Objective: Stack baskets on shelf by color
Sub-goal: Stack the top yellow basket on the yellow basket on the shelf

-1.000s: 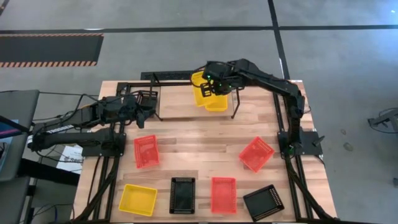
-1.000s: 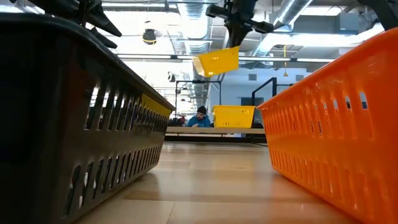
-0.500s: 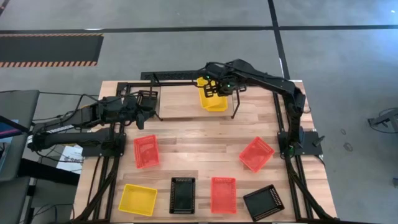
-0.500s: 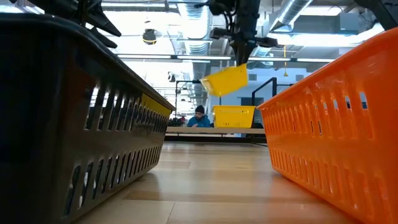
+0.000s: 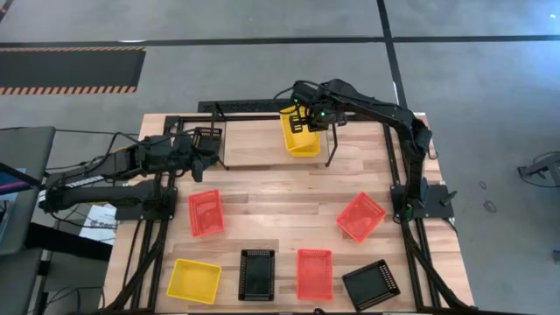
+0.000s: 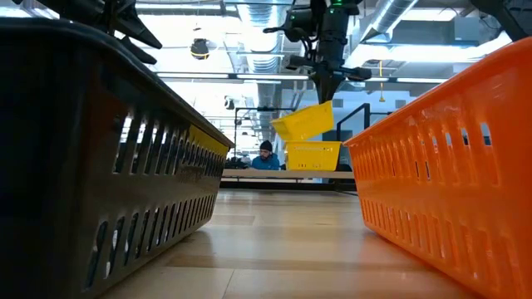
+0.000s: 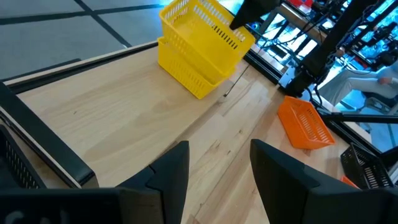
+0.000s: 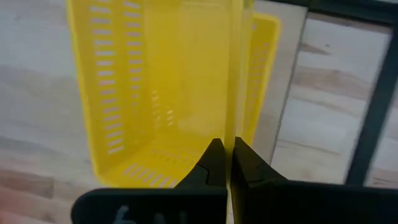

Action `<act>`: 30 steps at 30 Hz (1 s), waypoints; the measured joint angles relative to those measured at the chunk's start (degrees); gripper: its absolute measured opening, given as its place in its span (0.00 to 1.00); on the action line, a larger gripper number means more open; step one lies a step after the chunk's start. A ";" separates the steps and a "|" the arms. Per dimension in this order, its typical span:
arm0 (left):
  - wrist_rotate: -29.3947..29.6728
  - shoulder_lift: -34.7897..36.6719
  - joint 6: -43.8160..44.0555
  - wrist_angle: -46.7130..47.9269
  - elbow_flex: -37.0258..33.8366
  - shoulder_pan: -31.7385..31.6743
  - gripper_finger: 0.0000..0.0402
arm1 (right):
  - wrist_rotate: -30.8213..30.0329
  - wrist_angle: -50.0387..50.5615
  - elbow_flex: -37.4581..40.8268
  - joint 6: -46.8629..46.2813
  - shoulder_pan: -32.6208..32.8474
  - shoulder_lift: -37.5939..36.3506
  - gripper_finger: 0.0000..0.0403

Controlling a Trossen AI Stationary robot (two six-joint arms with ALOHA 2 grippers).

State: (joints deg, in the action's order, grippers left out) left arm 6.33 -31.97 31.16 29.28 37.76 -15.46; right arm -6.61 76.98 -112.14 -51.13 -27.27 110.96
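Spanning the frame, a wooden desk (image 5: 289,188) holds red, black and yellow baskets. At its far edge, the right claw (image 8: 227,163) grips a tilted yellow basket (image 6: 304,120) by its rim above another yellow basket (image 6: 312,155). The left claw (image 7: 214,168) waits released.
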 joint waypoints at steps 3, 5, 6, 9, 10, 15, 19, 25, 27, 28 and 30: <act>0.04 -0.01 0.01 0.00 0.00 0.00 0.39 | 0.09 0.28 0.00 0.01 -0.44 0.00 0.01; 0.07 -0.01 0.02 0.01 0.00 0.00 0.39 | 0.11 0.32 0.00 0.02 -0.71 0.00 0.01; 0.09 0.00 0.02 -0.01 0.00 0.00 0.39 | 0.20 0.30 0.00 -0.02 -0.63 0.00 0.01; 0.09 -0.01 0.02 -0.01 0.00 0.00 0.39 | -0.11 0.34 0.00 -1.11 -0.10 0.00 0.01; 0.10 0.00 0.00 -0.01 0.00 0.01 0.39 | -0.44 0.38 0.00 -1.21 0.04 0.00 0.01; 0.11 -0.02 -0.09 -0.01 0.00 0.00 0.39 | -0.86 0.87 0.00 -2.28 0.74 0.00 0.01; 0.09 -0.02 -0.22 -0.01 0.00 0.00 0.39 | -1.60 1.01 -0.01 -3.12 1.54 0.73 0.01; 0.08 0.00 -0.26 -0.01 0.00 0.00 0.39 | -0.52 0.73 0.07 -3.02 2.41 2.07 0.01; 0.04 0.00 -0.24 -0.03 0.00 0.00 0.39 | -0.48 0.19 -0.20 -2.99 2.41 2.43 0.01; 0.04 0.00 -0.24 -0.01 0.00 0.00 0.39 | -0.35 0.45 -0.18 -2.99 2.26 2.53 0.01; 0.02 0.00 -0.24 -0.01 0.00 0.02 0.39 | 0.46 1.41 0.04 -2.56 1.70 2.90 0.01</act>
State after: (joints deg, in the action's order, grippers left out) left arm 6.35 -31.97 30.92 29.27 37.76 -15.45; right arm -6.15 78.39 -112.10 -53.70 -25.57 113.85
